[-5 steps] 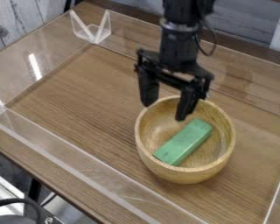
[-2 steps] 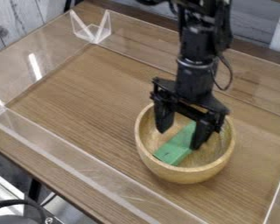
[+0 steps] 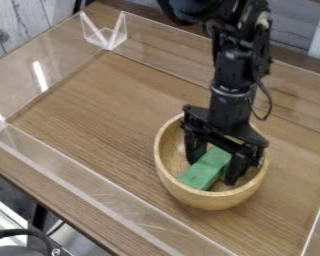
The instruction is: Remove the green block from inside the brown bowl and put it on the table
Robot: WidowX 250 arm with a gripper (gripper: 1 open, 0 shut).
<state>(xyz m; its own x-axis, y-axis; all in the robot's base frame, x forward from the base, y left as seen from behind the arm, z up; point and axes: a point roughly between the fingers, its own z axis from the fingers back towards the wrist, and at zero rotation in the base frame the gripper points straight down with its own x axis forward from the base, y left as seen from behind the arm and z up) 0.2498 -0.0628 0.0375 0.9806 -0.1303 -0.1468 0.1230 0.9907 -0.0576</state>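
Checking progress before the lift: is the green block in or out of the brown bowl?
In. The green block lies inside the brown bowl, with the open gripper lowered around it; whether the fingers touch it cannot be told.

No text, label, brand, number or sign readable anywhere in the view. Nothing printed on the brown bowl [image 3: 174, 183], on the green block [image 3: 203, 173], on the black gripper [image 3: 222, 160] or on the table [image 3: 96, 105] with its clear walls.
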